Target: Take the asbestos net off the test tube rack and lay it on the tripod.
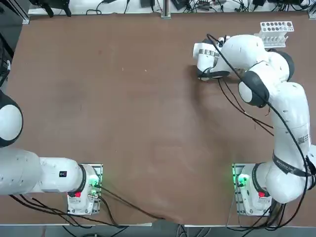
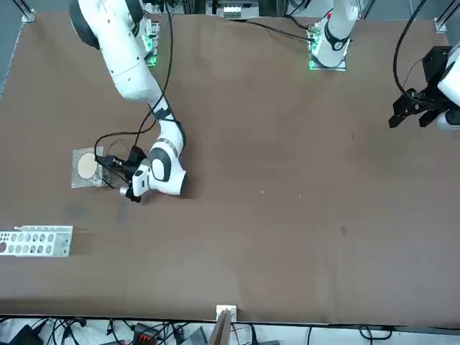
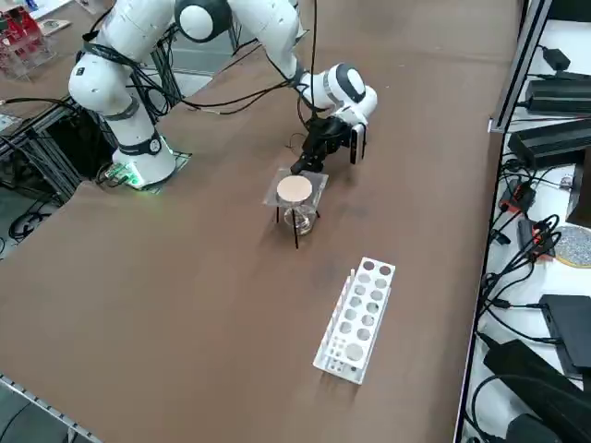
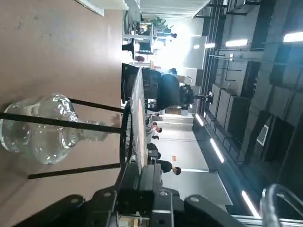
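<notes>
Gripping mesh asbestos net point(image 3: 295, 189) edge.

No words, numbers or signs are showing clearly enough to read in any of the pictures. The right arm point(image 1: 289, 123) is wearing a dark band with tiny pale marks on it, but they are too small to make out. The left arm point(image 1: 44, 173) is showing a little dark patch with a mark that cannot be read either. Nothing readable is showing on the test tube rack point(image 3: 358, 318).
</notes>
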Available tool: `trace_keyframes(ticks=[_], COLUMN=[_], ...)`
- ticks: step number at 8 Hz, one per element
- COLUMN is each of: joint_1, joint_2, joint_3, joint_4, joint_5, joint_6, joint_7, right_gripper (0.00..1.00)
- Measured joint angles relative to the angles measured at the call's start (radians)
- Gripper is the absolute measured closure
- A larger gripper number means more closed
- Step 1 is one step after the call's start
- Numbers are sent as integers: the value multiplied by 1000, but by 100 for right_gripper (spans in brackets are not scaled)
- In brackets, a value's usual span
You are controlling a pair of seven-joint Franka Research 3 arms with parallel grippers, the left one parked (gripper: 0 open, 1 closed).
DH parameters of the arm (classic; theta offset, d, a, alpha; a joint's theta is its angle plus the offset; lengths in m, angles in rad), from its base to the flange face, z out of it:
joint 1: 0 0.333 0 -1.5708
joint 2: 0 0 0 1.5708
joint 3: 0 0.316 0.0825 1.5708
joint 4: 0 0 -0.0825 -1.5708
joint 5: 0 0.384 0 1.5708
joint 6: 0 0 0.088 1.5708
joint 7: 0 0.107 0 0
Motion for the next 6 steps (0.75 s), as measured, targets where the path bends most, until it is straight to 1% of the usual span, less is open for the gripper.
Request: trace_keyframes(ticks=[6], joint_1=[0], joint_2=[13], joint_3=[-2], joint_4=[2], joint_5=[-1], joint_6=[-11], joint_7=[29], right_gripper=[98])
